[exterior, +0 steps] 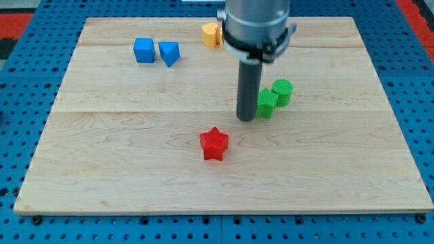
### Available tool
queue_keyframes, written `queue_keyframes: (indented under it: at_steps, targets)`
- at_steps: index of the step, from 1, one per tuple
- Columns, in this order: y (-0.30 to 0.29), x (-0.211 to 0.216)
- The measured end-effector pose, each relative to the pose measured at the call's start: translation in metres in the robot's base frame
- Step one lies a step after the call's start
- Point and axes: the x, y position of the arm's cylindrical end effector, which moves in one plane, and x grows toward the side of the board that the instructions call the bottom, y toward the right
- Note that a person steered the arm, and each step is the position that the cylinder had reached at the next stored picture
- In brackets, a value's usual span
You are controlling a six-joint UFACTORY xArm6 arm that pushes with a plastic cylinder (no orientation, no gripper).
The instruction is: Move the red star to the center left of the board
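red star point(214, 144) sits on wooden board point(135, 169), a little below board centre, toward view's bottom. our rod stands upright above it; my tip point(245, 118) just up and right of star, apart from it, no contact. we carry no fingers, bare rod only, nothing held. two green blocks point(275, 97) just right of tip, touching each other. two blue blocks point(156, 51) at upper left, side by side. yellow block point(211, 33) at top, partly hidden behind arm.
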Motion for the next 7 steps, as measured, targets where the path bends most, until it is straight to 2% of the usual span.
queue_keyframes:
  at_steps: [1, 2, 3, 4, 5, 6, 7]
  targets:
    - [-0.033, 0.042]
    - [-0.140, 0.041]
    - [-0.113, 0.037]
    - [-0.117, 0.082]
    - [-0.201, 0.093]
    - [-0.239, 0.033]
    - [-0.233, -0.001]
